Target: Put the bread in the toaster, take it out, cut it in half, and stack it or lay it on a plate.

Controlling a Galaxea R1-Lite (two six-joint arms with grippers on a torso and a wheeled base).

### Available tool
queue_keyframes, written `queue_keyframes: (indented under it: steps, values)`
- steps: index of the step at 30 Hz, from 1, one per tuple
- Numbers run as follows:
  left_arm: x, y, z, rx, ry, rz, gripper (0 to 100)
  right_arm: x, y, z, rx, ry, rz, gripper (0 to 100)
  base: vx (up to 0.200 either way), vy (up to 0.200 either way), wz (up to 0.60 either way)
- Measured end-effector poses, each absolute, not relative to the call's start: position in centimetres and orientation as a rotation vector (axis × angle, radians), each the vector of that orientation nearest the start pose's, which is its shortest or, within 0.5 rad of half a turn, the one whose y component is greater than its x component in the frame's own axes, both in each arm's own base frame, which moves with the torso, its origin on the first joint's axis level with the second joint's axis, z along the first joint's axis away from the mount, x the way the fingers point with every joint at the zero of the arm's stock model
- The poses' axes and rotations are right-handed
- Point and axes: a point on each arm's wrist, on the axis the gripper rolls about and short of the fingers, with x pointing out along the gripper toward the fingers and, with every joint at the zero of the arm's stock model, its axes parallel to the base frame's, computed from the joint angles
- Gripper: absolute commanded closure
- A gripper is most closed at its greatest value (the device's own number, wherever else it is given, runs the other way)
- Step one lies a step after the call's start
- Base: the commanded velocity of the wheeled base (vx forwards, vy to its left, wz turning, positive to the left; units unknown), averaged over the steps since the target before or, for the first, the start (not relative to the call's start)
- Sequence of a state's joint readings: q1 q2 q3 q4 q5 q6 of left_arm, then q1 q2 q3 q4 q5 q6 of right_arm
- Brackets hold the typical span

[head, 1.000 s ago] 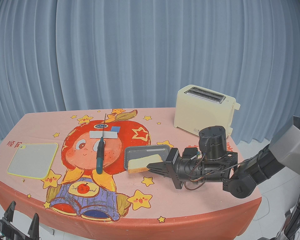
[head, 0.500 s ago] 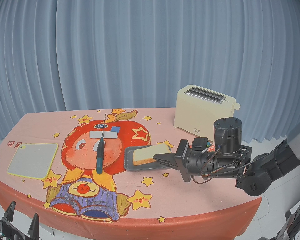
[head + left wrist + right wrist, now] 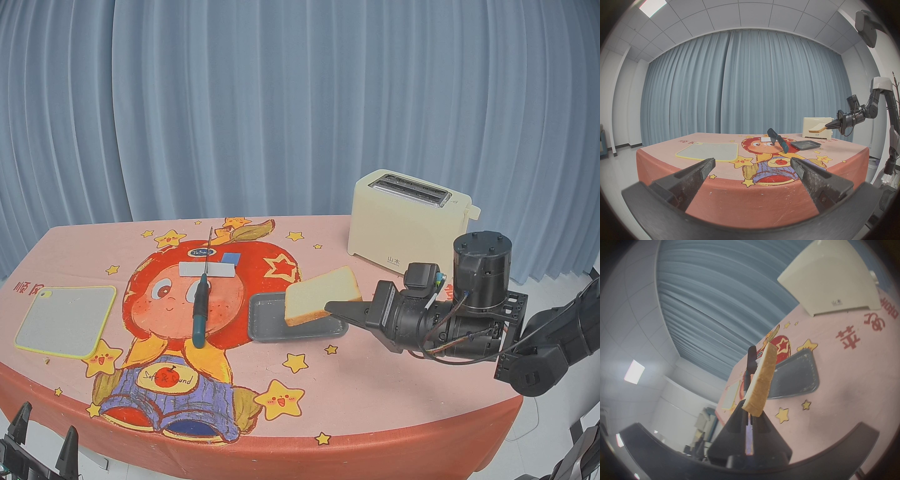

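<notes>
My right gripper (image 3: 332,307) is shut on a slice of bread (image 3: 321,295), held in the air above the right end of the dark grey tray (image 3: 265,315). In the right wrist view the bread (image 3: 761,380) stands on edge between the fingers (image 3: 737,424), with the tray (image 3: 795,376) below it. The cream toaster (image 3: 406,220) stands at the table's back right, slots up, beyond the gripper. A teal-handled knife (image 3: 201,299) lies left of the tray. My left gripper (image 3: 753,175) hangs open off the table's front left corner, holding nothing.
A grey cutting board with a yellow rim (image 3: 65,320) lies at the table's left. A small white and blue block (image 3: 208,267) sits under the knife blade. The table's front edge runs well below the tray.
The right gripper has lifted the bread up off the tray and drawn it back to the right, toward the toaster side. The left arm has not moved.
</notes>
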State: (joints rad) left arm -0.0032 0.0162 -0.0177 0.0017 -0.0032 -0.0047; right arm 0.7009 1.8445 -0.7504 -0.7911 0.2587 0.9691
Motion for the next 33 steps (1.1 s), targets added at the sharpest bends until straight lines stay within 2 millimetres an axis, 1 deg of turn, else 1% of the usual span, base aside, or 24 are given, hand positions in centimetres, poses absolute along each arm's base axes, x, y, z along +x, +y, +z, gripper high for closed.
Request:
queue_keyframes:
  steps: [4,13,22,27,33]
  values:
    - [-2.3,0.0,8.1,-0.005,0.000,-0.006,0,23.9,21.5,13.5,0.728,0.683,0.691,100,0.000,0.000,0.00]
    - [-2.3,0.0,8.1,-0.004,0.000,-0.006,0,22.9,21.3,12.3,0.531,0.637,0.706,100,0.000,0.000,0.00]
    - [-2.3,0.0,8.1,-0.004,0.000,-0.006,0,22.5,20.8,11.6,0.387,0.583,0.665,100,0.000,0.000,0.00]
    - [-2.3,0.0,8.1,-0.004,0.000,-0.006,0,22.2,20.7,11.7,0.317,0.481,0.687,100,0.000,0.000,0.00]
    - [-2.3,0.0,8.1,-0.004,0.000,-0.006,0,22.1,20.5,12.1,0.274,0.274,0.737,100,0.000,0.000,0.00]
